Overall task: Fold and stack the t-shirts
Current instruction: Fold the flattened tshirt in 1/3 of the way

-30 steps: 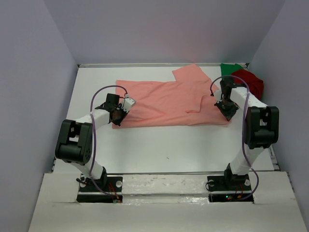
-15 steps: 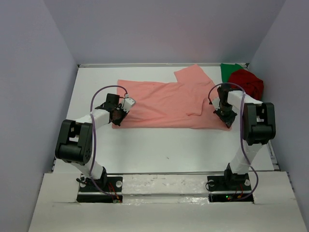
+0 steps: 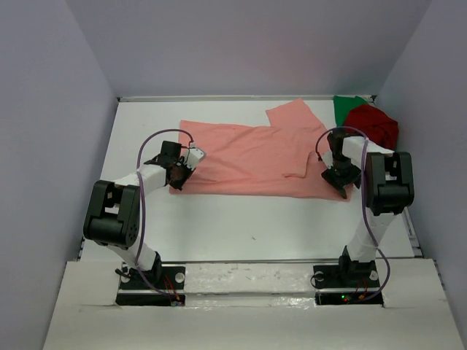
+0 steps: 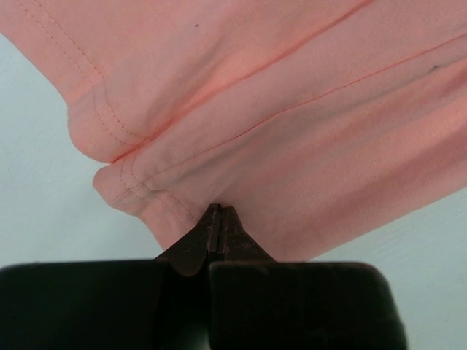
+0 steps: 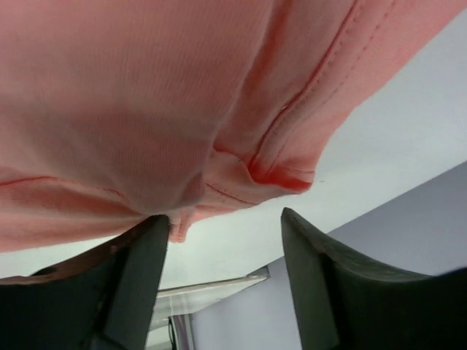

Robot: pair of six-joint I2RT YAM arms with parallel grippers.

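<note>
The salmon-pink t-shirt [image 3: 248, 157] lies spread flat across the back half of the white table. My left gripper [image 3: 177, 175] is shut on its near-left hem corner; in the left wrist view the cloth [image 4: 255, 109] bunches at the closed tips of the left gripper [image 4: 217, 211]. My right gripper [image 3: 341, 182] stands open at the shirt's near-right corner. In the right wrist view the hem [image 5: 277, 171] hangs loose just above the spread jaws of the right gripper [image 5: 222, 216]. The dark red t-shirt [image 3: 374, 124] and the green t-shirt [image 3: 346, 104] lie heaped in the back right corner.
Grey walls [image 3: 66, 124] close in the table on the left, back and right. The heap of two shirts sits just behind my right arm. The table's front edge [image 3: 248, 261] runs just ahead of both arm bases.
My right gripper drew the shirt's right corner toward the near edge, then opened and let it go. The left gripper has stayed shut in place.
</note>
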